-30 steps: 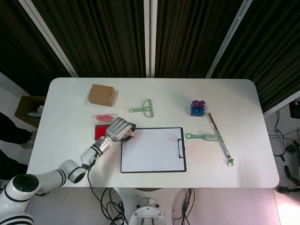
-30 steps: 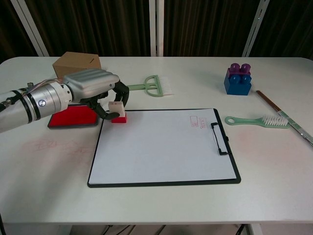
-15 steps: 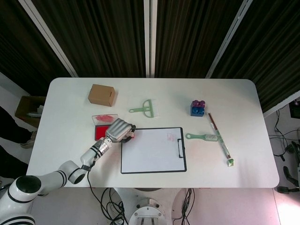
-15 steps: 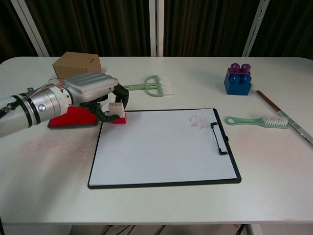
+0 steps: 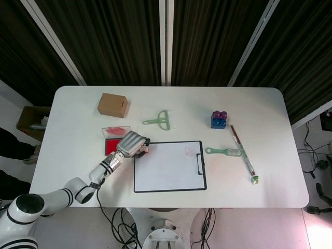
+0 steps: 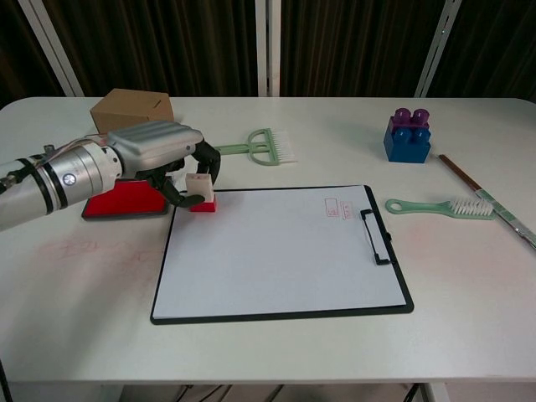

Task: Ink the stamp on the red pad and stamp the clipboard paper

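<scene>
Left hand (image 6: pixel 159 151): silver-grey ribbed metallic shell, black inner fingers. Wrist: silver cylinder with black bands. Arm: glossy white rounded segments, black joint rings.

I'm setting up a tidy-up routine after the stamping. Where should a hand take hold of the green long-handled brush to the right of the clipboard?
Grip the green long-handled brush by its slim bare handle, about mid-length, coming from above. It lies flat on the white table, handle toward the black clipboard, white bristles at the far end, so probably only a top-down pinch across the handle fits.
</scene>
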Tool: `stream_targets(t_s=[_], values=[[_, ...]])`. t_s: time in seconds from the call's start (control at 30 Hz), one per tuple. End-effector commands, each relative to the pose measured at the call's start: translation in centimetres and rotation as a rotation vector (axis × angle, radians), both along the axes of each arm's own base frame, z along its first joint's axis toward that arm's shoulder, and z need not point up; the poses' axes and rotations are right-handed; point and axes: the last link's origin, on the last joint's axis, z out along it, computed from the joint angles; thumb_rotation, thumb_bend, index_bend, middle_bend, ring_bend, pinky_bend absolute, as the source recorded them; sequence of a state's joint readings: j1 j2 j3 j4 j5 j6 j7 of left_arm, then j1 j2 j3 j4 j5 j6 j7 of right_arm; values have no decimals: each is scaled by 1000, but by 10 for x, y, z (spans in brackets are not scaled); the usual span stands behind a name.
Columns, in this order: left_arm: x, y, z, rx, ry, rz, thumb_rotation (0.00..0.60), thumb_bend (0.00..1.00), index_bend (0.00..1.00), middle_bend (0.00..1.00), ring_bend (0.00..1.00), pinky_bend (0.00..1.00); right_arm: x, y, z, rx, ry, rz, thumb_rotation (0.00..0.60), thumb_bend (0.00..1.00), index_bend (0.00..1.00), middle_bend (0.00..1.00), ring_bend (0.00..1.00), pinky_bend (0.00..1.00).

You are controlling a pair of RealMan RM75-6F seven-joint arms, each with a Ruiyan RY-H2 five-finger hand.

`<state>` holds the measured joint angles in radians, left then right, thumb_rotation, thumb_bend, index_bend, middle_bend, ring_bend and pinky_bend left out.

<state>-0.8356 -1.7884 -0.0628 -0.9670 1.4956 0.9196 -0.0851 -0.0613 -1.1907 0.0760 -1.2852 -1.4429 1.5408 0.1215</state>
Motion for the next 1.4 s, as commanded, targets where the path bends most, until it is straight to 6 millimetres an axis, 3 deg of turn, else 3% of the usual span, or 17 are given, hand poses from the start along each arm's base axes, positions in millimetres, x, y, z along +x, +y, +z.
stream_targets(t_s=[0.03, 0.2, 0.37, 0.5, 0.63, 0.93, 1.4], values=[[10, 3, 19, 17, -76, 6, 600, 432, 710, 722, 1000, 1000, 0, -1, 0, -3, -1, 3, 600, 292, 0, 0, 0, 0], [18, -6, 45, 24, -129, 3, 600, 426, 710, 722, 1000, 1000, 0, -1, -1, -1, -5, 7, 600, 292, 0, 0, 0, 0], [9, -26, 63, 22, -113, 10, 600, 424, 710, 722, 1000, 1000, 1, -4, -3, 7, -9, 15, 600, 292, 0, 0, 0, 0], [-12, -46, 74, 49, -84, 24, 600, 423, 709, 722, 1000, 1000, 3, -5, -6, 14, -10, 23, 600, 292, 0, 0, 0, 0], [-45, -72, 82, 71, -52, 59, 600, 422, 708, 722, 1000, 1000, 2, -5, -6, 18, -9, 19, 600, 292, 0, 0, 0, 0], [-95, -98, 80, 73, -28, 154, 600, 422, 702, 719, 1000, 1000, 1, -7, -10, 30, -1, 16, 600, 292, 0, 0, 0, 0], [-114, -100, 68, 88, -9, 166, 600, 418, 670, 695, 1000, 1000, 7, -4, -7, 20, 9, 22, 600, 295, 0, 0, 0, 0]])
